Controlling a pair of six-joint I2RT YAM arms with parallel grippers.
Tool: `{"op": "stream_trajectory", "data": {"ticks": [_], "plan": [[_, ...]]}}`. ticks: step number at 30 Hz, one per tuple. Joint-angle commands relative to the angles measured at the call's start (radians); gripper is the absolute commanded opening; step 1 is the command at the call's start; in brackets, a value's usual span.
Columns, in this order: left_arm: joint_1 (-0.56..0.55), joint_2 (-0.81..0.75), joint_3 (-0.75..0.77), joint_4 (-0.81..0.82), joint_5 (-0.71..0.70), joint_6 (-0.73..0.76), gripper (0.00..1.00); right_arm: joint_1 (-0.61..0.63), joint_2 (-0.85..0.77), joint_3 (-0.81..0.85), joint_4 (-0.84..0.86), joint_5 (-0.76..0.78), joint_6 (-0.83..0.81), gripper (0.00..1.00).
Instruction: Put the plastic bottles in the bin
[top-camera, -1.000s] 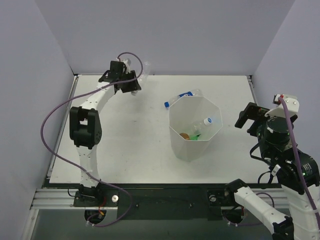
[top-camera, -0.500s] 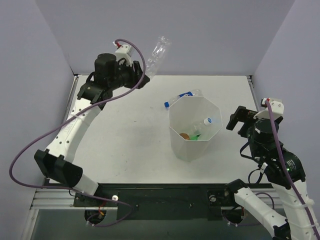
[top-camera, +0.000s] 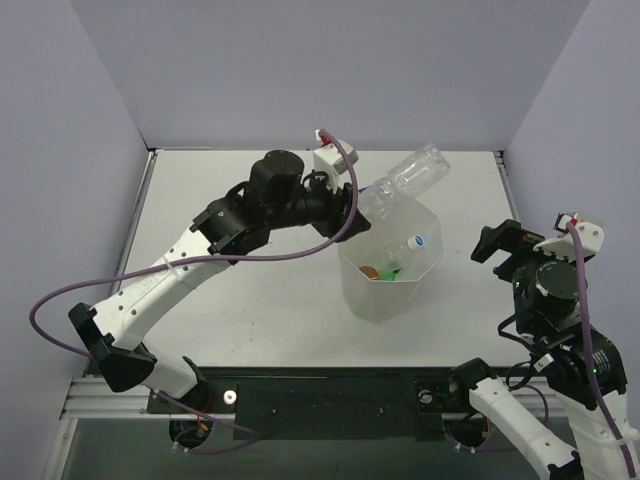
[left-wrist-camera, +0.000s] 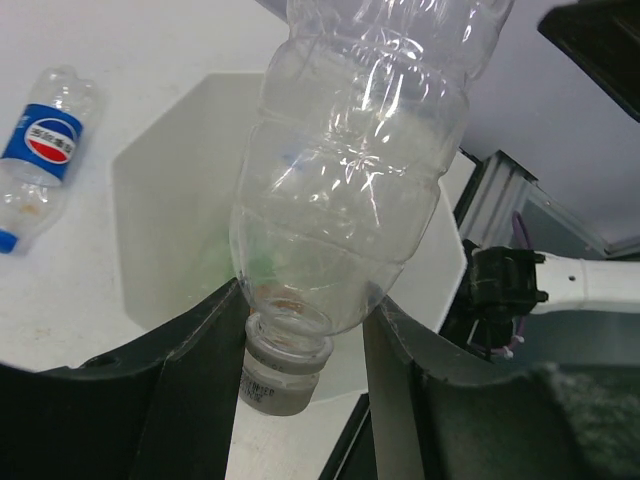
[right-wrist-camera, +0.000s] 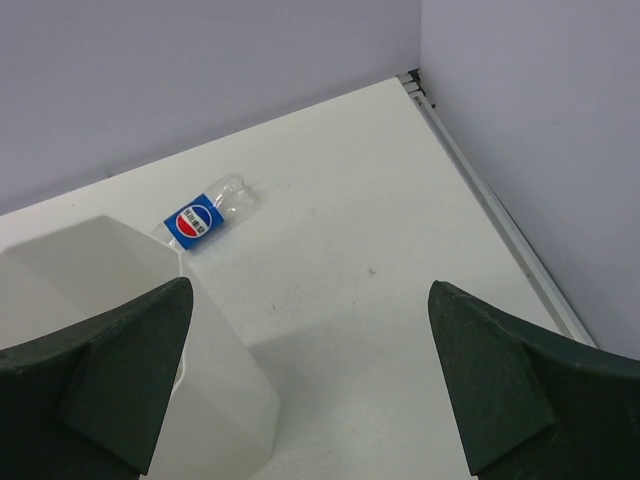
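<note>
The plain clear bottle (top-camera: 408, 178) is in my left gripper (top-camera: 352, 206), pinched at the neck just above its pale cap. The body slants up and away toward the worktop's right edge. It is empty, ribbed and a little dented, with glare on its shoulders. Seen from the left wrist, the bottle (left-wrist-camera: 360, 170) fills most of the frame and its base is cut off at the top. The two dark fingers (left-wrist-camera: 195, 385) close in on the neck from both sides. From above it hangs over the far rim of the bin (top-camera: 385, 302).

The bin stands right of the worktop's middle, white and faceted. Inside lie the short orange bottle (top-camera: 370, 271), the green bottle (top-camera: 392, 268) and another clear one (top-camera: 413, 242) with a touch of blue at its end. All three are small and hard to make out.

The blue-label bottle (right-wrist-camera: 205, 217) lies on its side on the worktop just beyond the bin, toward the far edge. In the top view my left arm and the held bottle cover it.

My right gripper (top-camera: 497, 240) hangs near the right edge, its fingers (right-wrist-camera: 120, 375) spread wide and empty.
</note>
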Motion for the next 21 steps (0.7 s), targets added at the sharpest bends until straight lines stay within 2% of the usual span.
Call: {"op": "stream_trajectory", "data": {"ticks": [1, 5, 6, 7, 8, 9, 10, 11, 15, 21], "plan": [[-0.072, 0.01, 0.031, 0.015, -0.045, 0.008, 0.0, -0.003, -0.003, -0.011, 0.05, 0.064, -0.012, 0.97], [-0.071, 0.051, 0.052, -0.017, -0.094, 0.001, 0.0, -0.003, 0.008, 0.01, 0.05, 0.061, -0.033, 0.97], [-0.072, 0.057, 0.063, -0.035, -0.094, 0.003, 0.15, -0.005, 0.008, 0.012, 0.048, 0.073, -0.033, 0.97], [-0.072, 0.073, 0.083, -0.043, -0.094, 0.005, 0.24, -0.003, 0.008, 0.01, 0.048, 0.078, -0.033, 0.97], [-0.072, 0.08, 0.089, -0.062, -0.093, 0.003, 0.4, -0.003, 0.008, 0.009, 0.048, 0.078, -0.032, 0.97], [-0.072, 0.086, 0.097, -0.068, -0.094, 0.001, 0.47, -0.003, 0.008, 0.007, 0.048, 0.076, -0.027, 0.97], [-0.072, 0.087, 0.098, -0.068, -0.1, -0.002, 0.78, -0.005, 0.006, 0.004, 0.048, 0.073, -0.024, 0.97], [-0.072, 0.083, 0.098, -0.068, -0.107, -0.008, 0.85, -0.001, 0.008, 0.003, 0.048, 0.069, -0.021, 0.97], [-0.076, 0.067, 0.115, -0.065, -0.113, -0.008, 0.87, -0.003, 0.035, 0.01, 0.019, -0.003, -0.021, 1.0], [-0.085, 0.005, 0.126, -0.011, -0.104, -0.02, 0.91, -0.005, 0.19, 0.101, -0.095, -0.181, -0.015, 1.0]]}}
